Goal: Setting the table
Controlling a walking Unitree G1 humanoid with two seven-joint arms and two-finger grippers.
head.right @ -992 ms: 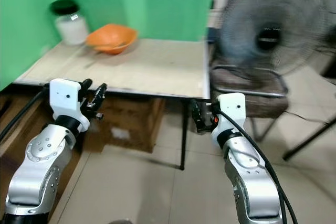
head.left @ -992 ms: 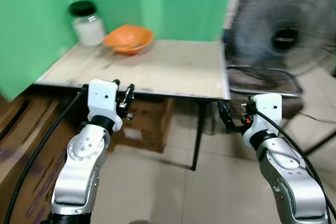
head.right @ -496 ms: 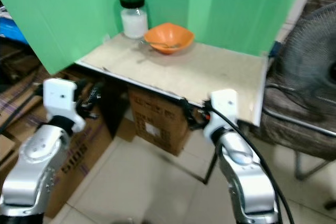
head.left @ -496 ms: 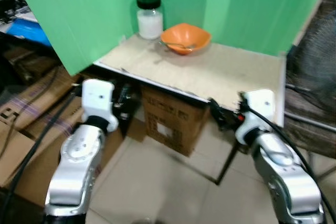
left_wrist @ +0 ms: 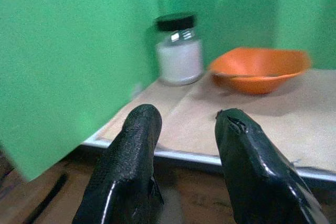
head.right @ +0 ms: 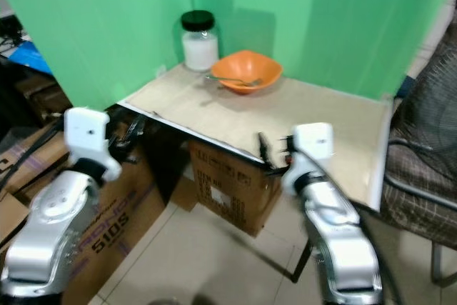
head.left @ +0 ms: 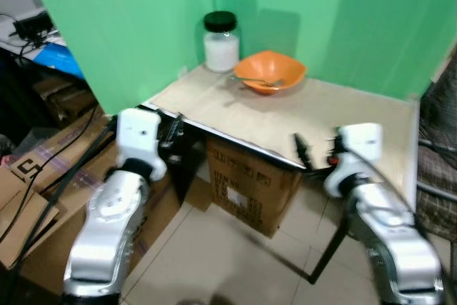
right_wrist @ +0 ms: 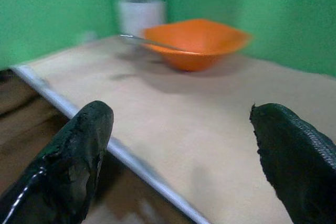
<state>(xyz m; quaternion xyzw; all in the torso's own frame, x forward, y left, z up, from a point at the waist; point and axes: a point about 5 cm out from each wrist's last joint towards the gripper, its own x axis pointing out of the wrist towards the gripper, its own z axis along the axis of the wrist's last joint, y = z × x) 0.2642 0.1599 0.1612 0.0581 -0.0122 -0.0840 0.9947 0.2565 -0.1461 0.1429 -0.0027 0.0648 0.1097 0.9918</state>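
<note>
Two black-fingered grippers are held before a pale beige square table [head.left: 343,116] backed by green screens: the left gripper [left_wrist: 184,129], its fingers a little apart, is level with the near edge, and the right gripper [right_wrist: 184,145], fingers spread wide, is raised just over that edge. Ahead of both, at the far corner, a shallow orange plastic bowl [head.left: 270,81] holding a metal spoon [head.left: 251,79] is seen just beside a clear glass jar with a black lid and white contents [head.left: 221,41]. Brown cardboard boxes [head.left: 253,187] are stacked beneath the table.

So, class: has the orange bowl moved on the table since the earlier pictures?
No. The orange bowl sits beside the jar at the table's far corner, as before; only the camera shifted.
</note>
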